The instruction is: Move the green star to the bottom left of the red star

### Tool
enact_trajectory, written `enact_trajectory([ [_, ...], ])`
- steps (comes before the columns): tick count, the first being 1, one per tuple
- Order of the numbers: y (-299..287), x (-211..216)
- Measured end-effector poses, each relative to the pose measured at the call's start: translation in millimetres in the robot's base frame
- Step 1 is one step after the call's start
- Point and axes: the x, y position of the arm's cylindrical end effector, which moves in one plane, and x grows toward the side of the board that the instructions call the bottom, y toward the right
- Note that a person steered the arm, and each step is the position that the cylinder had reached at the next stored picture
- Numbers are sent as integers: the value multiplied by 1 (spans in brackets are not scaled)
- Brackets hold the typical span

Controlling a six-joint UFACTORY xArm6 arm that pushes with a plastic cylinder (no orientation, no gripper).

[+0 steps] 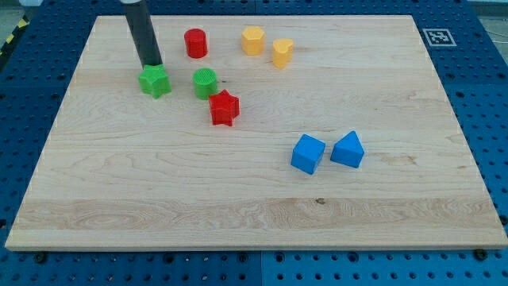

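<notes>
Blue pegboard frames the scene on every side, and on it lies a pale wooden board (254, 199) with a small black-and-white marker tag (436, 36) at its corner in the view's top right. Up in the view's top left, the dark rod comes down from above and my tip (151, 65) sits right at the upper edge of the green star (155, 81), touching it or as good as touching it from the view's top side. No jaws to report on this rig, just the straight rod, so nothing is clenched and nothing is released. The green star lies to the view's left of the green cylinder (205, 83), with a small gap between them. Just below and to the right of that cylinder comes the red star (225, 108), close beside it, so the green star right now is up and to the left of the red star, with the green cylinder between the two. Further toward the view's top stands a red cylinder (195, 43), and to its right two yellow blocks, the left yellow block (252, 40) and the right yellow block (282, 52), close together. Well apart, toward the view's lower right, a blue cube (308, 153) and a blue wedge-like block (348, 149) sit side by side.
</notes>
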Motion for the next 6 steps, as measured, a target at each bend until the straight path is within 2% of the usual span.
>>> enact_trajectory([
  [4, 0, 112],
  [6, 0, 116],
])
